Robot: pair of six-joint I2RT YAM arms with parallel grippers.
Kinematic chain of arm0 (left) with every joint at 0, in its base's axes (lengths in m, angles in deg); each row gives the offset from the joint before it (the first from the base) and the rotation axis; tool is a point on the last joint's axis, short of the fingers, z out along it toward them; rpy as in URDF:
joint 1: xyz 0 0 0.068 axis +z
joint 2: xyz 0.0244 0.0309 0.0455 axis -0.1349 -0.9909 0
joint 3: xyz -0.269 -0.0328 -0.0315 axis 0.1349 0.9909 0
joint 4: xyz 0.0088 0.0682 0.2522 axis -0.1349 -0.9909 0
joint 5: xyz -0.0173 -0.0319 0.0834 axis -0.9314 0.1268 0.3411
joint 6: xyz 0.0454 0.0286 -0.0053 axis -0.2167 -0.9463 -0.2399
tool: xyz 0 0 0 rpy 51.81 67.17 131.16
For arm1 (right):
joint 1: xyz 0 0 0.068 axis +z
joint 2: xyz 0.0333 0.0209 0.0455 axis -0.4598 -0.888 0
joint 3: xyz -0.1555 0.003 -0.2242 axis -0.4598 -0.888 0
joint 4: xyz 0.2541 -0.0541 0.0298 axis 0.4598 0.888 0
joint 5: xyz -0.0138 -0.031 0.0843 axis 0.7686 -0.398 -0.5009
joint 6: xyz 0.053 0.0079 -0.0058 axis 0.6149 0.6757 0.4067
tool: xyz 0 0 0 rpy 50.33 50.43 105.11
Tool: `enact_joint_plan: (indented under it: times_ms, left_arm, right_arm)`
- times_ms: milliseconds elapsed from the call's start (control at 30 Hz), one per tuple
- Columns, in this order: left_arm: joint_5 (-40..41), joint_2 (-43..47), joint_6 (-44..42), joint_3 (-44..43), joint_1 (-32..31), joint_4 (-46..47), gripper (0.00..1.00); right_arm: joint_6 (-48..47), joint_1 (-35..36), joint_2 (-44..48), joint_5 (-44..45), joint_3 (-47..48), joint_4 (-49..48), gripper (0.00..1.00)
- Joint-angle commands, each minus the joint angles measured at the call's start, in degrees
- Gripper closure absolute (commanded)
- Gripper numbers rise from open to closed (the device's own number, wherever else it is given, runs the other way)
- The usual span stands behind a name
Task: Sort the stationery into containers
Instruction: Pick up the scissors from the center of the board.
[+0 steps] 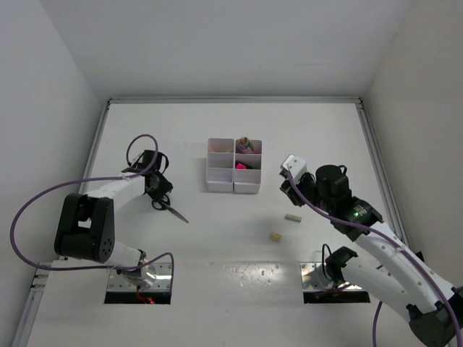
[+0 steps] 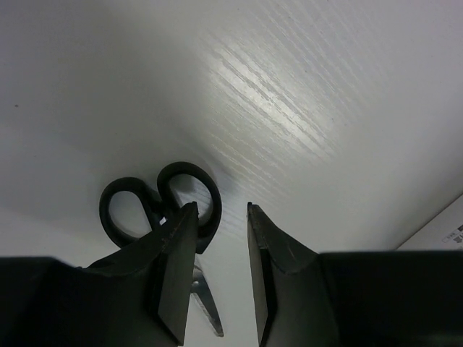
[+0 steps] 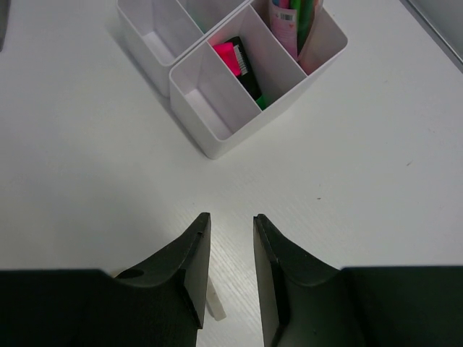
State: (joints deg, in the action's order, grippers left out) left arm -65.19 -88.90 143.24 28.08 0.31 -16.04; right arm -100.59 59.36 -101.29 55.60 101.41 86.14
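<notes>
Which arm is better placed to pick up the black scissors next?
Left. The left tool hangs just above the handles of the scissors, jaws apart. The right tool is on the other side of the tray, far from them.

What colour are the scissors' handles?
Black, on both loops of the scissors; clearest in the left wrist view.

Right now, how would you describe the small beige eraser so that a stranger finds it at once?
Start at the white organizer tray in the middle of the table. Toward the near edge and to its right, two small pieces lie on the bare surface. The beige eraser is the nearer to that edge, tan and almost square, while the pale piece is longer and whiter.
</notes>
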Motion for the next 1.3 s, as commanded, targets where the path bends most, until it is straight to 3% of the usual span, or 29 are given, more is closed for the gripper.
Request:
enact_joint_plan:
  times_ms: [0,333,600,767,1067,1267]
  left_arm:
    - [-0.1,-1.1,-0.6,-2.2,0.6,1.2,0.61]
    - [1.0,-7.4,-1.1,-5.8,0.6,0.0,0.61]
    - [3.1,-11.0,-2.2,-9.8,0.6,-6.2,0.66]
    - [3.6,-12.3,-3.2,-11.4,0.1,-7.5,0.75]
    - [1.9,-14.2,-4.9,-14.3,-0.5,-9.1,1.0]
    - [-0.1,-8.9,-6.5,-19.0,-2.1,-10.7,1.0]
  right_arm:
    - [0.0,-0.3,1.1,0.6,-0.2,-2.1,0.7]
    - [0.0,-0.3,2.1,0.6,-0.2,-2.1,0.7]
    - [0.0,-0.3,3.4,0.6,-0.2,-2.1,0.7]
    - [0.0,-0.3,3.4,0.6,-0.2,-2.1,0.7]
    - [0.0,-0.3,3.9,0.6,-0.2,-2.1,0.7]
    - [0.0,-0.3,3.9,0.6,-0.2,-2.6,0.7]
